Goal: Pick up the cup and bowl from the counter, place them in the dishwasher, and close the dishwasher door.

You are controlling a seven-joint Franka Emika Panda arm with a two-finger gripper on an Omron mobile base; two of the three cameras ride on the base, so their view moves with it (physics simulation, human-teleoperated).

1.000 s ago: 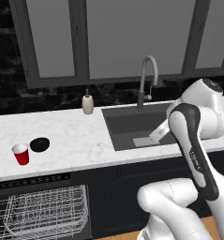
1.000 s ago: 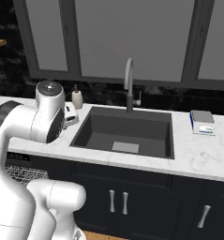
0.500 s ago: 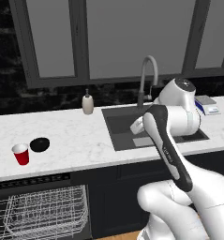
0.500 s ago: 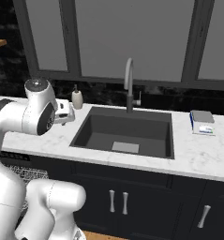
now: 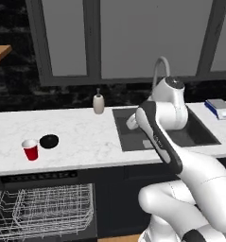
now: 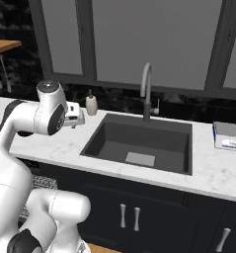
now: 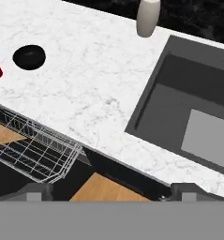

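Reaching toward the dishes is the step in hand, judging by the layout: the gripper [image 6: 79,118] hangs spread wide and empty over the counter [image 5: 81,132] by the sink [image 5: 133,137]. Cup [image 5: 30,150] and bowl [image 5: 49,141] sit just beside each other at the counter's far left, untouched, above the dishwasher [image 5: 43,210] with its rack pulled out. Next the arm must swing left and descend onto one of them (probably the cup). No readable writing anywhere.

My arm is folded at the elbow, forearm angled up and wrist bent over toward my left. The tool [image 7: 111,190] hangs in the air — fingers spread wide, nothing between them.
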